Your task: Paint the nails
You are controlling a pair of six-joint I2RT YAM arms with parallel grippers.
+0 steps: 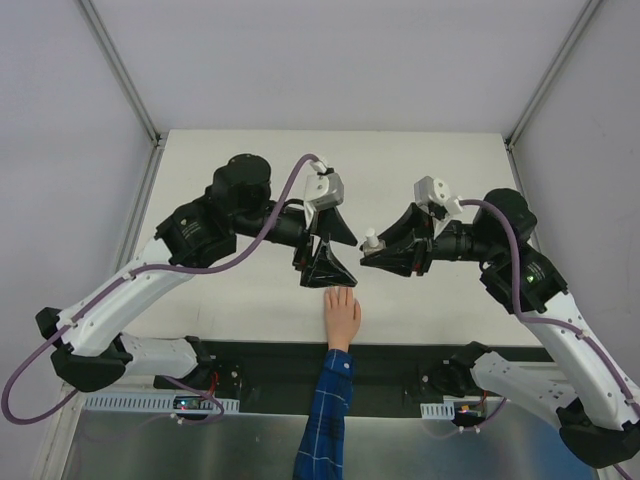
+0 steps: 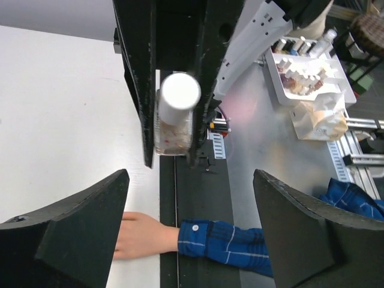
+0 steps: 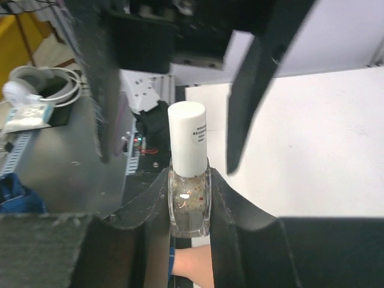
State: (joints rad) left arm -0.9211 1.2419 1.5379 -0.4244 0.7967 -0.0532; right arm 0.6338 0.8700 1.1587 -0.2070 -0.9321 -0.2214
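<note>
Top external view: the left gripper [image 1: 348, 258] has its jaws wide apart and holds nothing. The polish bottle [image 1: 371, 239] is pinched tight in the right gripper [image 1: 373, 249]. Its white cap [image 3: 187, 141] points up. The nails [image 1: 338, 291] lie on the table [image 1: 450, 180], just under the left gripper.

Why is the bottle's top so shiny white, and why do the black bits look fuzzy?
Left wrist view: light washes out the white cap of the bottle, and the black fingers of the left gripper blur, close to the lens. Right wrist view: bottle sharp, background soft. Top view: even light, faint shadows.
</note>
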